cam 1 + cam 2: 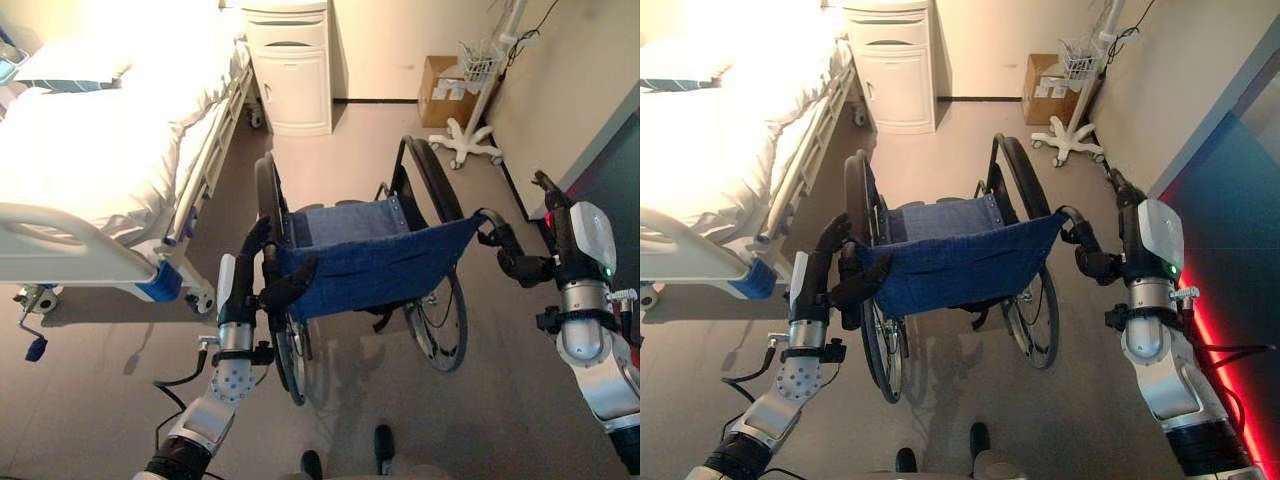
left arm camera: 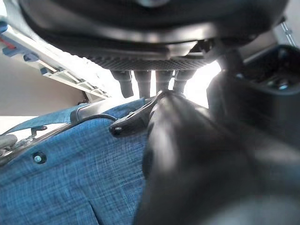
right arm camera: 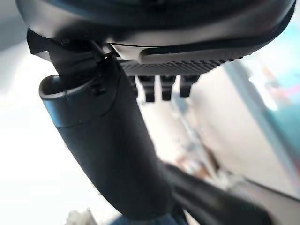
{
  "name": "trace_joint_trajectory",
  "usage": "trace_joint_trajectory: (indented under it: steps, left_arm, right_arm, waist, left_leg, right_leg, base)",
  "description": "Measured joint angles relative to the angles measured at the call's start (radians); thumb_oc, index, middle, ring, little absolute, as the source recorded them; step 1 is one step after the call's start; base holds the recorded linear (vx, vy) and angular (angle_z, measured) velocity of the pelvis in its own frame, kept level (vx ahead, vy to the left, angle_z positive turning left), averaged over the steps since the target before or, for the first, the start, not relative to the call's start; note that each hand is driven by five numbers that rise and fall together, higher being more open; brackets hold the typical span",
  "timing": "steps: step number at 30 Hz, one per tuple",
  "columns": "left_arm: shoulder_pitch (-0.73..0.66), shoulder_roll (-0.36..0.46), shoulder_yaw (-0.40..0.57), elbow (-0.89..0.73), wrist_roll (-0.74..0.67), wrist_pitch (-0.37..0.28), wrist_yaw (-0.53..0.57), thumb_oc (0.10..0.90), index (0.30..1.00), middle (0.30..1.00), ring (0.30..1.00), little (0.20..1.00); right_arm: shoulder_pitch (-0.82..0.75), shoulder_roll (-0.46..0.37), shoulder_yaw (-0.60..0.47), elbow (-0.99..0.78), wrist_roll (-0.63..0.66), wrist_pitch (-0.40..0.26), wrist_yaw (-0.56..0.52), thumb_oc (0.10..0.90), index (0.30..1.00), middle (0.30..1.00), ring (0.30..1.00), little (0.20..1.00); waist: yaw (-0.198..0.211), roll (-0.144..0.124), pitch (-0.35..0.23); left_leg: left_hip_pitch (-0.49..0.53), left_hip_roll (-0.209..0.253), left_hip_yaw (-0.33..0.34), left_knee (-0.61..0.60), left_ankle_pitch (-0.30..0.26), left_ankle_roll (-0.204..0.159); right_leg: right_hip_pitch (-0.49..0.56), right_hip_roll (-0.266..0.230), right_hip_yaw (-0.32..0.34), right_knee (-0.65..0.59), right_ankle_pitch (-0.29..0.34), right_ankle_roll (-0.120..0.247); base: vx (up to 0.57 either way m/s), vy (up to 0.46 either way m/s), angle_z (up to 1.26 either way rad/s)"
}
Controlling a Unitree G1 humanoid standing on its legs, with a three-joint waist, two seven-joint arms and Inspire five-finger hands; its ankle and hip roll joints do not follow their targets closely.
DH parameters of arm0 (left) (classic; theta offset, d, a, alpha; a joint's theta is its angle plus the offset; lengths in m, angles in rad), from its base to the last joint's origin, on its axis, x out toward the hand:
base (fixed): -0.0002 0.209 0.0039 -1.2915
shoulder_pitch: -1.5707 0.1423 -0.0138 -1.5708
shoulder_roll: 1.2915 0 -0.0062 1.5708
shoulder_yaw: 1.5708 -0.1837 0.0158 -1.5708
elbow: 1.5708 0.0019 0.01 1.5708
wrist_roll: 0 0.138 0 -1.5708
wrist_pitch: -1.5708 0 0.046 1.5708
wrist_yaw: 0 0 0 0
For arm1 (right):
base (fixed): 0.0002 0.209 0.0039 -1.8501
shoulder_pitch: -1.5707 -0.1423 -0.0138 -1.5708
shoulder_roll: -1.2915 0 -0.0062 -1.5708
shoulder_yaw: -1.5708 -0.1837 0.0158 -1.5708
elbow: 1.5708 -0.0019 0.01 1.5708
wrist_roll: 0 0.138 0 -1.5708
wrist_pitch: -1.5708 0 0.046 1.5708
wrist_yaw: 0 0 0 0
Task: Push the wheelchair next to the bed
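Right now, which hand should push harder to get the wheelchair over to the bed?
Probably the right hand. The bed lies to the wheelchair's left, so a harder push on the right handle should swing it that way. The left hand grips its handle too.

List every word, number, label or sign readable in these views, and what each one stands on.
None can be read.
Cardboard box by the far wall: pale patches that may be labels, too small to read.
Wheelchair, bed and white cabinet: no print visible.
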Motion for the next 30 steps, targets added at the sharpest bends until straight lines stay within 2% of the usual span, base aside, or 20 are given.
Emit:
trace_joint_trajectory:
  steps: [2, 5, 7, 11, 13, 15, 16, 17, 18, 21, 24, 26, 30]
  left_arm:
    - [0.000, 0.000, 0.000, -0.010, 0.028, 0.000, 0.027, 0.800, 0.900, 0.900, 0.900, 0.900]
    - [0.002, 0.001, 0.006, -0.063, 0.071, -0.006, 0.124, 0.800, 0.900, 0.900, 0.900, 0.900]
    - [0.009, -0.002, 0.034, -0.120, 0.106, -0.037, 0.222, 0.800, 0.900, 0.900, 0.900, 0.900]
    - [0.005, -0.012, 0.063, -0.214, 0.225, -0.080, 0.398, 0.800, 0.900, 0.900, 0.900, 0.900]
    - [0.005, -0.025, 0.059, -0.254, 0.317, -0.102, 0.473, 0.800, 0.900, 0.900, 0.900, 0.900]
    - [0.001, -0.034, 0.031, -0.283, 0.428, -0.126, 0.543, 0.800, 0.900, 0.900, 0.900, 0.900]
    - [-0.001, -0.034, 0.017, -0.283, 0.454, -0.128, 0.563, 0.800, 0.900, 0.900, 0.900, 0.900]
    - [-0.008, -0.041, -0.013, -0.280, 0.507, -0.128, 0.603, 0.800, 0.900, 0.900, 0.900, 0.900]
    - [-0.016, -0.049, -0.039, -0.279, 0.548, -0.128, 0.627, 0.800, 0.900, 0.900, 0.900, 0.900]
    - [-0.048, -0.060, -0.094, -0.279, 0.660, -0.147, 0.661, 0.800, 0.900, 0.900, 0.900, 0.900]
    - [-0.062, -0.056, -0.117, -0.279, 0.708, -0.154, 0.682, 0.800, 0.900, 0.900, 0.900, 0.900]
    - [-0.068, -0.055, -0.118, -0.276, 0.737, -0.165, 0.689, 0.800, 0.900, 0.900, 0.900, 0.900]
    - [-0.089, -0.046, -0.165, -0.205, 0.774, -0.223, 0.700, 0.800, 0.900, 0.900, 0.900, 0.900]
  right_arm:
    - [-0.011, -0.005, -0.008, 0.000, 0.000, -0.041, -0.039, 0.800, 0.900, 0.900, 0.900, 0.900]
    - [0.008, 0.008, -0.053, -0.005, 0.003, -0.118, -0.096, 0.800, 0.900, 0.900, 0.900, 0.900]
    - [0.069, 0.058, -0.109, -0.059, 0.066, -0.187, -0.123, 0.800, 0.900, 0.900, 0.900, 0.900]
    - [0.120, 0.244, -0.100, -0.142, 0.378, -0.332, -0.107, 0.800, 0.900, 0.900, 0.900, 0.900]
    - [0.125, 0.333, -0.049, -0.160, 0.559, -0.387, -0.060, 0.800, 0.900, 0.900, 0.900, 0.900]
    - [0.130, 0.413, 0.039, -0.166, 0.807, -0.429, 0.042, 0.800, 0.900, 0.900, 0.900, 0.900]
    - [0.131, 0.435, 0.064, -0.166, 0.876, -0.437, 0.076, 0.800, 0.900, 0.900, 0.900, 0.900]
    - [0.132, 0.491, 0.115, -0.166, 0.997, -0.453, 0.137, 0.800, 0.900, 0.900, 0.900, 0.900]
    - [0.134, 0.524, 0.155, -0.165, 1.081, -0.460, 0.182, 0.800, 0.900, 0.900, 0.900, 0.900]
    - [0.138, 0.535, 0.256, -0.165, 1.302, -0.457, 0.340, 0.800, 0.900, 0.900, 0.900, 0.900]
    - [0.138, 0.535, 0.286, -0.165, 1.469, -0.436, 0.453, 0.800, 0.900, 0.900, 0.900, 0.900]
    - [0.139, 0.535, 0.293, -0.165, 1.605, -0.391, 0.562, 0.800, 0.900, 0.900, 0.900, 0.900]
    - [0.140, 0.515, 0.333, -0.164, 1.736, -0.335, 0.733, 0.800, 0.900, 0.900, 0.900, 0.900]
  waist:
    - [0.000, 0.000, 0.000]
    - [0.005, 0.000, 0.000]
    - [0.004, 0.000, 0.000]
    - [-0.004, -0.001, -0.001]
    - [-0.012, 0.000, -0.002]
    - [-0.024, 0.003, -0.003]
    - [-0.026, 0.005, -0.004]
    - [-0.030, 0.008, -0.006]
    - [-0.030, 0.011, -0.008]
    - [-0.027, 0.022, -0.017]
    - [-0.025, 0.029, -0.026]
    - [-0.024, 0.030, -0.031]
    - [-0.023, 0.030, -0.056]
  left_leg:
    - [0.000, 0.000, 0.000, 0.000, 0.000, 0.000]
    - [-0.002, 0.000, -0.003, 0.000, 0.000, 0.000]
    - [-0.002, -0.001, -0.003, 0.004, 0.000, 0.000]
    - [-0.001, 0.000, -0.001, 0.001, 0.000, 0.000]
    - [0.000, 0.000, -0.001, 0.000, 0.000, 0.000]
    - [0.001, 0.000, -0.001, 0.000, 0.000, 0.000]
    - [0.002, 0.000, 0.000, 0.000, 0.000, 0.000]
    - [0.003, 0.001, 0.001, 0.000, 0.000, 0.000]
    - [0.003, 0.001, 0.003, 0.000, 0.000, 0.000]
    - [0.003, 0.001, 0.002, 0.001, 0.000, 0.000]
    - [0.002, 0.000, 0.001, 0.006, 0.000, 0.000]
    - [0.001, 0.001, 0.001, 0.007, 0.000, -0.001]
    - [-0.004, 0.002, -0.002, 0.005, 0.000, -0.001]
  right_leg:
    - [0.000, 0.000, 0.000, 0.000, 0.000, 0.000]
    - [-0.001, 0.001, -0.002, 0.000, 0.000, 0.000]
    - [-0.001, 0.001, 0.001, 0.000, -0.001, 0.000]
    - [-0.002, 0.003, 0.006, 0.001, -0.001, -0.001]
    - [-0.002, 0.003, 0.008, 0.003, -0.002, 0.000]
    - [-0.002, 0.001, 0.009, 0.004, -0.004, 0.004]
    - [-0.002, 0.001, 0.010, 0.004, -0.004, 0.004]
    - [-0.002, 0.000, 0.010, 0.004, -0.004, 0.004]
    - [-0.002, 0.001, 0.011, 0.004, -0.004, 0.004]
    - [-0.001, 0.000, 0.011, 0.004, 0.000, 0.001]
    - [-0.001, 0.000, 0.007, 0.004, -0.001, 0.001]
    - [-0.001, 0.001, 0.007, 0.004, 0.000, 0.001]
    - [-0.002, 0.001, 0.003, 0.004, -0.001, 0.000]
  base:
    - [0.04, 0.011, 0.01]
    - [0.01, -0.012, 0.02]
    - [-0.01, -0.042, 0.01]
    - [0.01, -0.022, -0.04]
    - [0.02, 0.000, -0.01]
    - [0.04, 0.004, 0.00]
    - [0.04, 0.005, -0.02]
    - [0.04, 0.005, -0.04]
    - [0.05, 0.002, -0.02]
    - [0.04, -0.012, 0.01]
    - [0.01, -0.012, 0.01]
    - [0.00, -0.048, 0.01]
    - [-0.01, -0.065, 0.02]
